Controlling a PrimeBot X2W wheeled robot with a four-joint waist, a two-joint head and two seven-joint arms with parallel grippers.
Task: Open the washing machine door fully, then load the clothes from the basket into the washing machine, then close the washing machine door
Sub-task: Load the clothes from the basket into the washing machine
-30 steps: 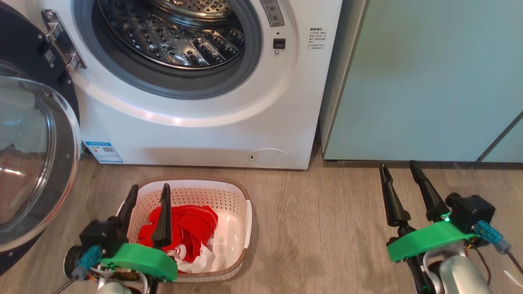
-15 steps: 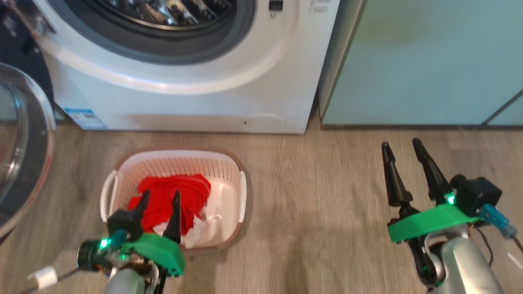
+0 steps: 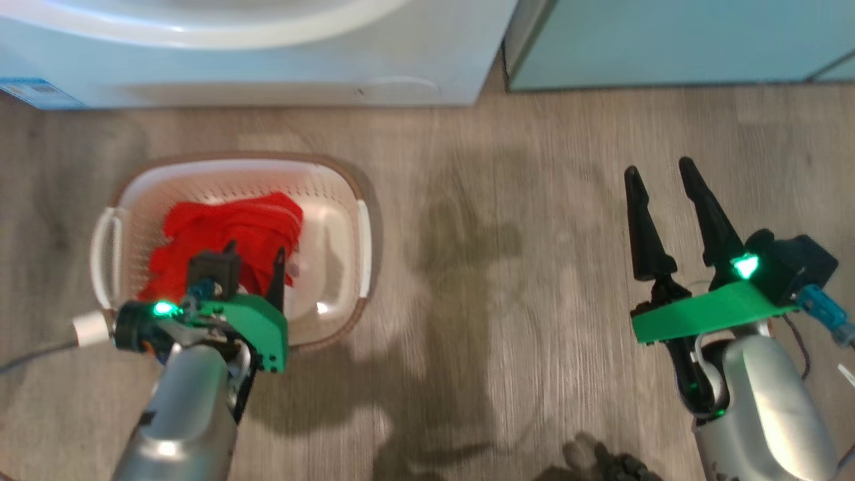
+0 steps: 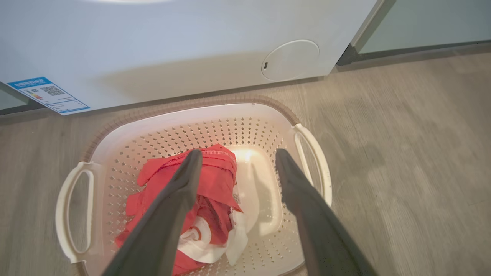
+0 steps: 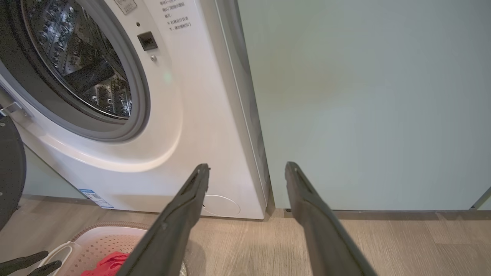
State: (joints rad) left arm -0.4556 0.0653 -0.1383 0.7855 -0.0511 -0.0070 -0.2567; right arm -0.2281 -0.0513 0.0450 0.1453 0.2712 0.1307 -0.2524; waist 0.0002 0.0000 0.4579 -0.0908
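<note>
Nearest the robot, the left gripper (image 3: pixel 257 267) hangs over the near side of the basket (image 3: pixel 361 234) with its fingers pointing down into it. The fingers are spread wide apart with nothing between them. In the left wrist view this same gripper (image 4: pixel 238 153) frames the basket's inside: one finger (image 4: pixel 180 191) lies across the clothes (image 4: pixel 215 180) and the other over bare cream floor beside them. Whether the tips touch the fabric cannot be told. The clothes (image 3: pixel 220 234) are a crumpled red heap with some white showing. They lie on the basket's floor towards its left side and take up roughly half of it. The basket (image 4: pixel 215 130) stands on the wooden floor (image 3: pixel 501 267) just in front of the washing machine (image 3: pixel 267 67), near the round flap (image 4: pixel 290 60) low on its front and the blue label (image 4: pixel 48 95). Well off to the right, the right gripper (image 3: pixel 658 170) is held above bare floor with its fingers also released and empty, pointing towards the pale teal cabinet (image 3: pixel 668 40). Further back, the right wrist view looks between its own parted fingers (image 5: pixel 247 166) at the seam where the washing machine (image 5: pixel 184 115) meets the cabinet (image 5: pixel 364 96). The drum mouth (image 5: pixel 76 65) with its grey gasket stands uncovered, and the dark rim of the washing machine door (image 5: pixel 9 165) shows at the left edge, swung clear of the opening. A corner of the basket (image 5: pixel 103 239) with the red clothes (image 5: pixel 109 264) sits at the bottom of that view.
</note>
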